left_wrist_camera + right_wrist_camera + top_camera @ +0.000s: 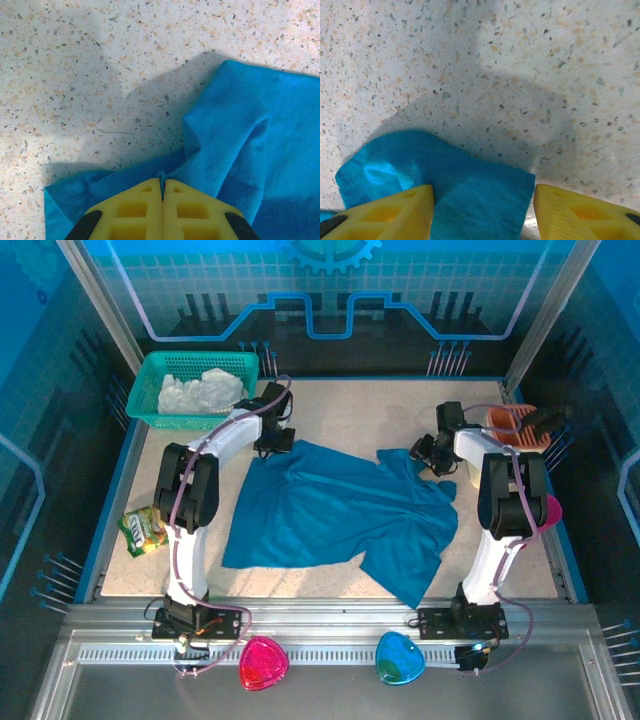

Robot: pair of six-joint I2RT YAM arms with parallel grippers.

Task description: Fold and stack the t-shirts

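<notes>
The teal-blue t-shirt [340,510] lies spread and rumpled across the middle of the table. My left gripper [275,440] is at its far left corner, and the yellow fingers [135,205] are shut on a pinch of that cloth [260,130]. My right gripper [432,452] is low over the shirt's far right corner. In the right wrist view this gripper [482,190] stands open, with a flat teal corner [470,175] lying on the table between its fingers, apart from both. Clear-white plastic lies crumpled in the green mesh basket [150,405].
The basket stands at the far left corner. A yellow-green snack packet [143,530] lies at the left edge beside the left arm. An orange container [515,427] and a pink object [552,510] sit by the right arm. Speckled table [350,410] shows beyond the shirt.
</notes>
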